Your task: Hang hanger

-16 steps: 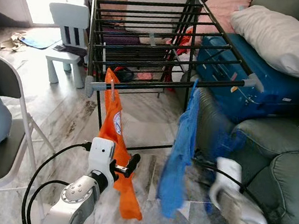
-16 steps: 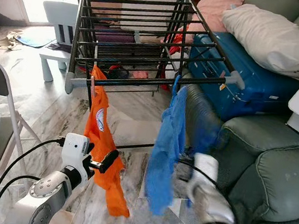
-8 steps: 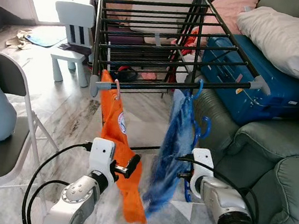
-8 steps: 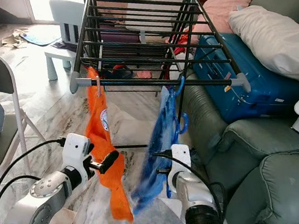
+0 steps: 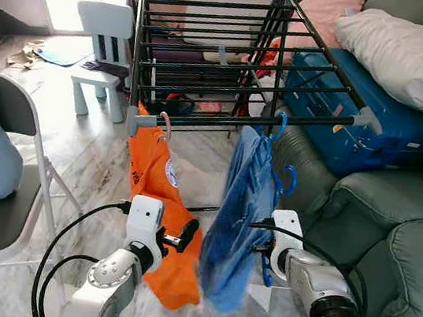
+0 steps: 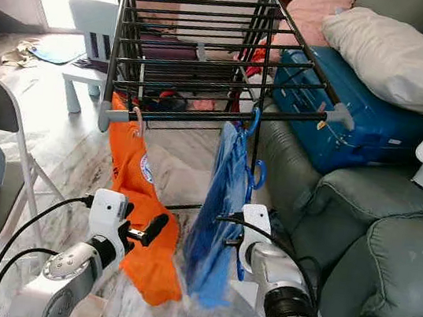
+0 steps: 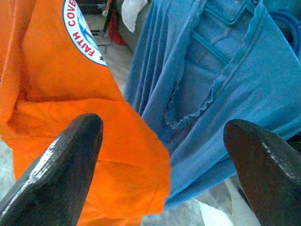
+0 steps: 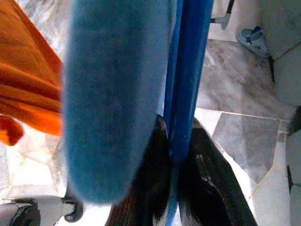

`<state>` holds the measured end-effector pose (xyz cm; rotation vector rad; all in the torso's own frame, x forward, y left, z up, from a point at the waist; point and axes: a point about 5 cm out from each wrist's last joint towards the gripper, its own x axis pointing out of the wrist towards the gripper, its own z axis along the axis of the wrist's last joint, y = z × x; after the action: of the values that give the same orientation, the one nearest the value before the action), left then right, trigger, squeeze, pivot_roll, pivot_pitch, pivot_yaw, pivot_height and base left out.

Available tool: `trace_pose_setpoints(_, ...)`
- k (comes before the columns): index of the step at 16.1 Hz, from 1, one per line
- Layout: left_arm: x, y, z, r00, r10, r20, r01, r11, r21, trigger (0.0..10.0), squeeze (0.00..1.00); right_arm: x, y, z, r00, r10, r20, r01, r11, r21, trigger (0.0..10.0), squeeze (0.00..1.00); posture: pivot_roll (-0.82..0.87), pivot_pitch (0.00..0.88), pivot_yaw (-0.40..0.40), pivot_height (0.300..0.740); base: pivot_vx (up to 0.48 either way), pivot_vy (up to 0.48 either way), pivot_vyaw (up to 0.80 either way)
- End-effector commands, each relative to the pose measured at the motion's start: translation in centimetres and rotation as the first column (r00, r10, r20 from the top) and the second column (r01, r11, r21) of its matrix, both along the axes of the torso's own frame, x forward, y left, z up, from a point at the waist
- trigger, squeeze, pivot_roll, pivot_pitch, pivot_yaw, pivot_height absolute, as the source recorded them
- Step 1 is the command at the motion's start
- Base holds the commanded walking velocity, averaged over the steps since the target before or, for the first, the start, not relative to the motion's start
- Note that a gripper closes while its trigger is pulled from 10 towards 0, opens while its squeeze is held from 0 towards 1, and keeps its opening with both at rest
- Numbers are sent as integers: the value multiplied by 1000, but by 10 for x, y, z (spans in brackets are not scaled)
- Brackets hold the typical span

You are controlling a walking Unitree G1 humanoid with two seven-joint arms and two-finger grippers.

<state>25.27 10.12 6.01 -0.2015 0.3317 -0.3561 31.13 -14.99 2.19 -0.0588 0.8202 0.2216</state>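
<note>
1. the blue hanger (image 5: pixel 277 186), carrying a blue shirt (image 5: pixel 236 218), is hooked on the rack (image 5: pixel 233 66) front bar.
2. the right pincer (image 8: pixel 176 155) is clamped on another, empty blue hanger.
3. the left pincer (image 7: pixel 160 155) is spread wide, empty, beside an orange shirt (image 5: pixel 156 222).

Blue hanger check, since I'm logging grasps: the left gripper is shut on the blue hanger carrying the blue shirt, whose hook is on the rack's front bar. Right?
Wrong. The right gripper is shut on another, empty blue hanger, as the right wrist view shows; the left gripper is open. The rest stands.
</note>
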Motion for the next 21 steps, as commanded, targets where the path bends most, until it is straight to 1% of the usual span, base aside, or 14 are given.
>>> trace_pose_setpoints(1,1,-1,-2,1000,-10,-11,10,1000,12,10000,0,7,7,8,998,45,35,-45,999,-4,10000,0,-88,0,3,740,0,0,0)
trace_pose_setpoints(2,1,-2,-2,1000,-10,-12,10,1000,12,10000,0,7,8,8,998,52,35,-52,999,0,10000,0,-88,0,1,740,0,0,0)
trace_pose_setpoints(3,1,-2,-2,1000,-8,-13,9,1000,11,10000,0,7,11,9,996,83,40,-83,997,2,10000,0,-88,0,1,740,0,0,0)
trace_pose_setpoints(7,1,-2,-2,1000,-8,-14,8,1000,9,10000,0,8,16,11,991,121,50,-122,993,7,10000,0,-88,0,0,740,0,0,0)
trace_pose_setpoints(9,1,-2,-3,1000,-9,-14,9,1000,10,10000,0,8,15,11,992,116,53,-116,993,1,10000,0,-88,0,-1,740,0,0,0)
trace_pose_setpoints(11,1,-2,-3,1000,-7,-14,7,1000,10,10000,0,9,9,12,993,95,65,-94,996,-6,10000,0,-88,0,-1,740,0,0,0)
trace_pose_setpoints(12,0,-2,-3,1000,-6,-14,7,1000,11,10000,0,11,0,15,994,65,88,-63,998,-27,10000,0,-88,0,-2,740,0,0,0)
trace_pose_setpoints(13,0,-2,-3,1000,-6,-14,6,1000,12,10000,0,12,-5,16,993,53,104,-48,998,-46,10000,0,-87,0,-2,740,0,0,0)
trace_pose_setpoints(14,0,-2,-3,1000,-5,-14,6,1000,13,10000,0,13,-15,19,991,27,134,-16,997,-81,10000,0,-88,0,-2,740,0,0,0)
trace_pose_setpoints(15,0,-1,-3,1000,-4,-14,4,1000,13,10000,0,15,-28,22,987,-19,157,36,994,-103,10000,0,-88,0,-1,740,0,0,0)
trace_pose_setpoints(16,0,0,-3,1000,-3,-15,3,1000,15,10000,0,15,-49,25,983,-82,161,100,989,-108,10000,0,-90,0,1,740,0,0,0)
trace_pose_setpoints(19,0,1,-3,1000,-5,-16,5,1000,19,10000,0,13,-67,27,982,-117,148,134,984,-116,10000,0,-91,0,4,740,0,0,0)
trace_pose_setpoints(20,0,1,-3,1000,-5,-16,5,1000,19,10000,0,13,-67,27,982,-117,148,134,984,-116,10000,0,-91,0,4,740,0,0,0)
trace_pose_setpoints(21,0,3,-2,1000,-16,-9,16,1000,19,10000,0,9,-80,26,984,-126,122,141,983,-122,10000,0,-91,0,8,740,0,0,0)
